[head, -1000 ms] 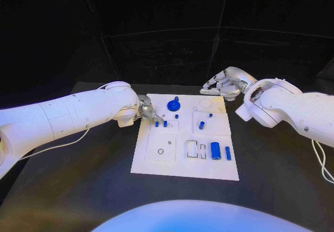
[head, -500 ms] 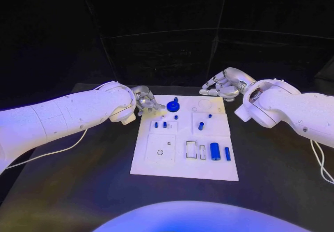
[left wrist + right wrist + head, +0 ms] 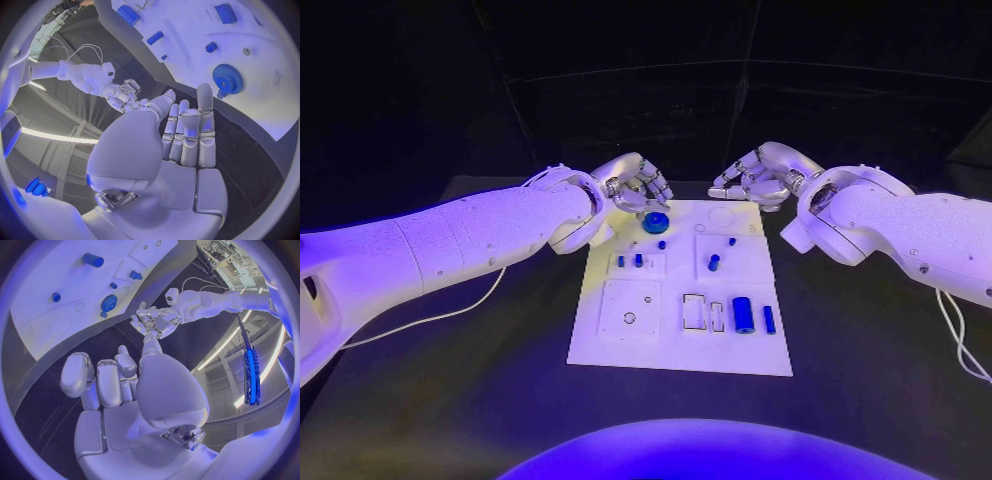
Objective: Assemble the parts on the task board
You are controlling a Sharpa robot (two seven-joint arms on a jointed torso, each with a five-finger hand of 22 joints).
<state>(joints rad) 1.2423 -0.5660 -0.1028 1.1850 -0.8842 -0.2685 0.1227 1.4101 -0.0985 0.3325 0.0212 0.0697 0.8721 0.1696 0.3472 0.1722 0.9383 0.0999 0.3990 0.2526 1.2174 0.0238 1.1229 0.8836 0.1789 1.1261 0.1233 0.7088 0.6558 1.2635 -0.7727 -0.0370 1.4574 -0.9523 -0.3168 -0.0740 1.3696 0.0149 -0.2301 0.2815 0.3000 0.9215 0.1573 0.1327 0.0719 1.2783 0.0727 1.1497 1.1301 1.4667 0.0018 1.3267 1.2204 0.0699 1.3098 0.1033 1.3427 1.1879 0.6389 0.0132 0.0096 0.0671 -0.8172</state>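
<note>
The white task board (image 3: 629,345) lies mid-table. On it are a blue gear (image 3: 655,222) at the far end, small blue pegs (image 3: 639,260) near the middle, and a thick blue cylinder (image 3: 744,314) with a thin rod (image 3: 769,319) beside it at the near right. My left hand (image 3: 635,183) hovers just beyond the gear, fingers stretched out side by side and holding nothing (image 3: 187,140). The gear (image 3: 227,77) lies just past its fingertips. My right hand (image 3: 750,180) hangs off the board's far right corner, fingers curled in on nothing (image 3: 106,382).
Bare black table surrounds the board (image 3: 44,300) on all sides. A white cable (image 3: 437,315) trails from my left arm across the table at the left. The two hands face each other over the board's far edge.
My left hand has lifted off the pegs at the board's left side and moved up and away to the far edge near the gear. The right hand has stayed put.
</note>
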